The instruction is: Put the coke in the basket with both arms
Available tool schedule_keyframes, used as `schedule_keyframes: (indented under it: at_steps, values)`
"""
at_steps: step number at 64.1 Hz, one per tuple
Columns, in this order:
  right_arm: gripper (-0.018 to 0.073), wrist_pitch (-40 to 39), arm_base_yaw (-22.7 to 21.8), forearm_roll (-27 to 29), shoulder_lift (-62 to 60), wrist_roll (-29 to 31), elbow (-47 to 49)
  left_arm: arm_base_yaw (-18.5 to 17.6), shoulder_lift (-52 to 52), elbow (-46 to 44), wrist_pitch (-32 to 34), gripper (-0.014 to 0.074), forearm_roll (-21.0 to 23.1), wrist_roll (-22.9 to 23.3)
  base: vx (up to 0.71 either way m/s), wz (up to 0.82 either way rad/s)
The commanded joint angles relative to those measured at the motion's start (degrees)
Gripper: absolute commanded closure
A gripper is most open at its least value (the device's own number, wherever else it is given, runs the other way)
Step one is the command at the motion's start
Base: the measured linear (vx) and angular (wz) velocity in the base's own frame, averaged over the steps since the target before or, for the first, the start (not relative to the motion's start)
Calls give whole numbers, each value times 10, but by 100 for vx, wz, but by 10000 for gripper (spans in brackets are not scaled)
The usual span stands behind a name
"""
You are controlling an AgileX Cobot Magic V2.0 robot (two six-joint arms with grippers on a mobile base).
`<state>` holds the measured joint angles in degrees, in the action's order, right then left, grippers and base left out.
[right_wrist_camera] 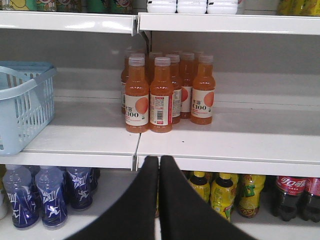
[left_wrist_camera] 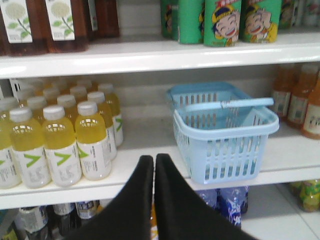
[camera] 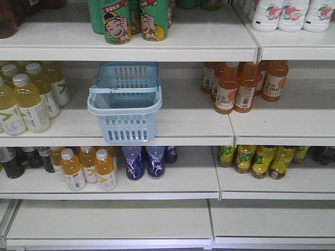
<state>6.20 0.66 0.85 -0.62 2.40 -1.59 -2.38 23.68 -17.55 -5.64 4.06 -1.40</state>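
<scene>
Coke bottles (right_wrist_camera: 289, 196) with red labels and dark bodies stand at the right end of the lower shelf in the right wrist view. The light blue basket (camera: 128, 130) sits on the middle shelf with its handle lying across the top; its inside looks bare. It also shows as the basket (left_wrist_camera: 225, 155) right of my left gripper and the basket (right_wrist_camera: 30, 112) at that view's left edge. My left gripper (left_wrist_camera: 154, 158) is shut and holds nothing, in front of the middle shelf's edge. My right gripper (right_wrist_camera: 158, 159) is likewise shut and bare, left of the coke. Neither arm shows in the front view.
Yellow drink bottles (left_wrist_camera: 60, 145) crowd the shelf left of the basket. Orange juice bottles (right_wrist_camera: 150, 95) stand to its right. Blue bottles (right_wrist_camera: 50, 200) and yellow-green tea bottles (right_wrist_camera: 222, 195) fill the lower shelf. Green cans (camera: 118, 21) sit on the top shelf.
</scene>
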Motion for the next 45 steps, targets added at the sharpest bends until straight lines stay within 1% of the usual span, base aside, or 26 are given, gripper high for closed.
schedule_keyframes:
  at_steps: [1,12,25,33,39,45]
  values:
    - [568,-38,0,-1,-10,2,-6,-1,53,-23,40,603,1,7,0,0]
    - [568,-38,0,-1,-10,2,-6,-1,108,-23,23,601,6,11,0,0]
    - [568,-38,0,-1,-10,2,-6,-1,116,-28,35,570,6,11,0,0]
    - [568,-38,0,-1,-10,2,-6,-1,116,-47,31,493,6,14,0,0]
    - [568,-38,0,-1,-10,2,-6,-1,116,-59,23,405,6,11,0,0]
    - [568,-38,0,-1,-10,2,-6,-1,116,-67,22,299,6,11,0,0]
